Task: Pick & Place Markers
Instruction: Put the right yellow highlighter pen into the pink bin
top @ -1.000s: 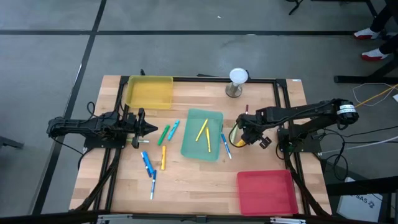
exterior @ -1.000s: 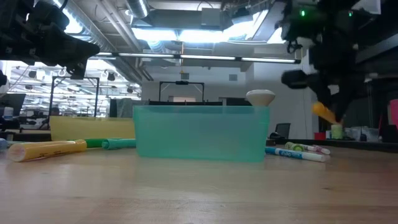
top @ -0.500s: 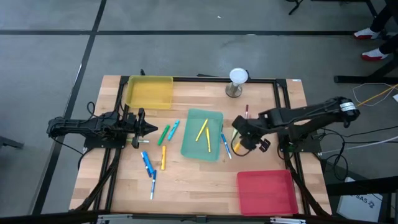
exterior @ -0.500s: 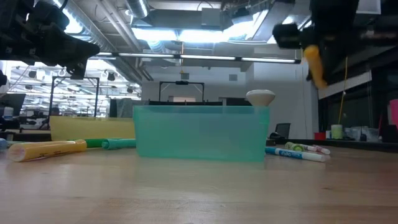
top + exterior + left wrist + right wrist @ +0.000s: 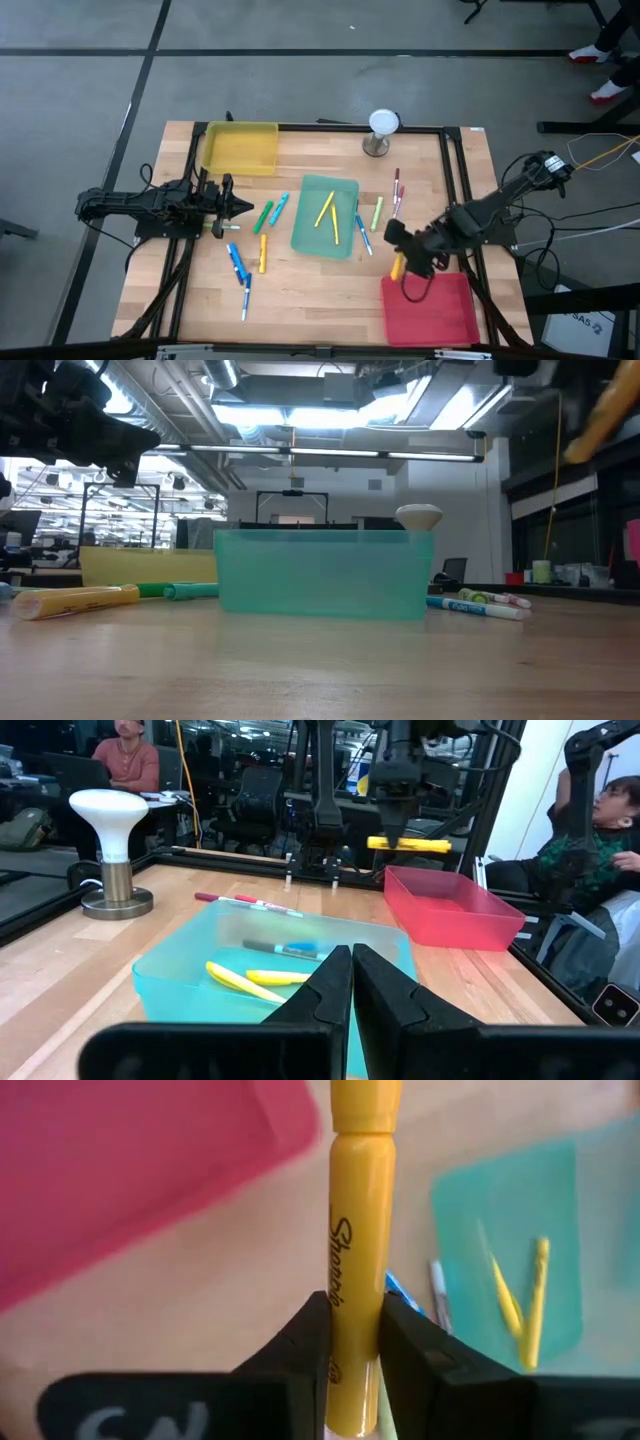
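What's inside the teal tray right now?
Two yellow markers lie in the teal tray, crossing in a V. Nothing else shows on its floor from above; in the low view its frosted wall hides the contents.

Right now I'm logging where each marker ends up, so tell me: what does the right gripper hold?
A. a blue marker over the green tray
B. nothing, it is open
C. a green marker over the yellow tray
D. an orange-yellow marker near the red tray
D: the right gripper is clamped on an orange-yellow marker, close to the red tray's edge.
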